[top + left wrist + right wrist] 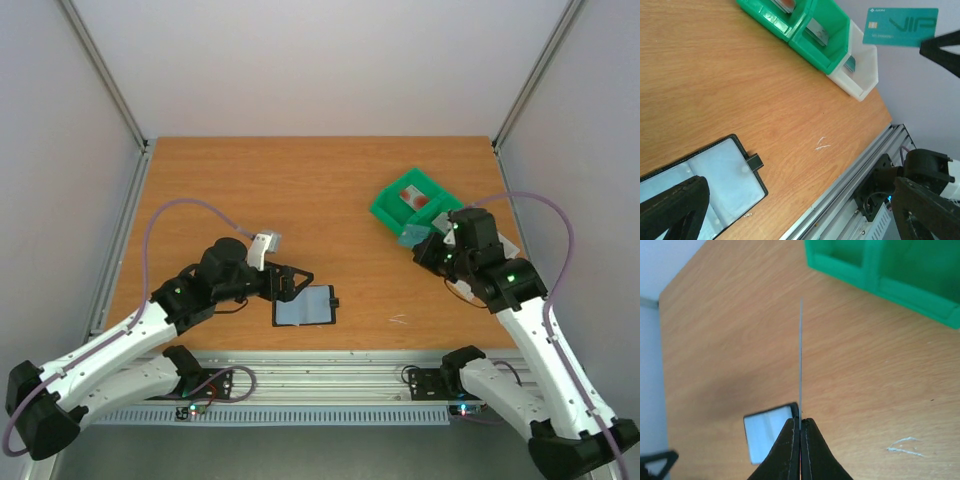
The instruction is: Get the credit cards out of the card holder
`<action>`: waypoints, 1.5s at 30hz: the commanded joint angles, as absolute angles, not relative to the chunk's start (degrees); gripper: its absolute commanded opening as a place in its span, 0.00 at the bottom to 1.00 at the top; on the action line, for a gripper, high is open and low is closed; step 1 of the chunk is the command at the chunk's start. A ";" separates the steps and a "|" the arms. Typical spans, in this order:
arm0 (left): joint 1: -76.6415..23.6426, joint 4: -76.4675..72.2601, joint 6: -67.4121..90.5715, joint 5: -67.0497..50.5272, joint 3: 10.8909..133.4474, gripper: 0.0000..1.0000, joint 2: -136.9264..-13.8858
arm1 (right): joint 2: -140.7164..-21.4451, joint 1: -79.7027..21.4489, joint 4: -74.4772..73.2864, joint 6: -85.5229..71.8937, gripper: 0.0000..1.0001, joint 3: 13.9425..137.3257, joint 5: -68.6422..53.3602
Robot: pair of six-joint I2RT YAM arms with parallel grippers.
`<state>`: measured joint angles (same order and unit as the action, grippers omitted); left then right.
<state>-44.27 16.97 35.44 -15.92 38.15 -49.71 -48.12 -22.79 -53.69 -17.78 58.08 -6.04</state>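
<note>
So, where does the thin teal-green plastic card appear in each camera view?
Top external: the teal-green plastic card is right of centre, at the lower edge of the green plastic tray.
Left wrist: the card is at the upper right, face on, right of the tray.
Right wrist: the card is a thin vertical line at centre, pinched by the right gripper; tray at upper right.
Shared landmark: the tray.

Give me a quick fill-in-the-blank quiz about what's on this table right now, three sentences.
The teal card pinched in the right gripper is printed with the letters ___.
The card holder lies flat and ___, its blue-grey lining facing up.
The pale card with the red mark sits in the ___ tray.
Missing words: VIP; open; green.
</note>
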 commanded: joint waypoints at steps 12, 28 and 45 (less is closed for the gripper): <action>-44.16 23.44 28.66 -16.24 42.28 0.99 -47.91 | -55.84 17.02 -58.82 -8.97 0.01 55.89 -25.08; -44.20 20.76 28.10 -19.03 41.24 0.99 -50.72 | -67.83 25.22 -48.11 -2.91 0.01 53.99 -13.80; -44.22 23.67 26.74 -18.41 40.21 0.99 -48.69 | -79.80 26.21 -34.80 5.70 0.01 51.10 -18.00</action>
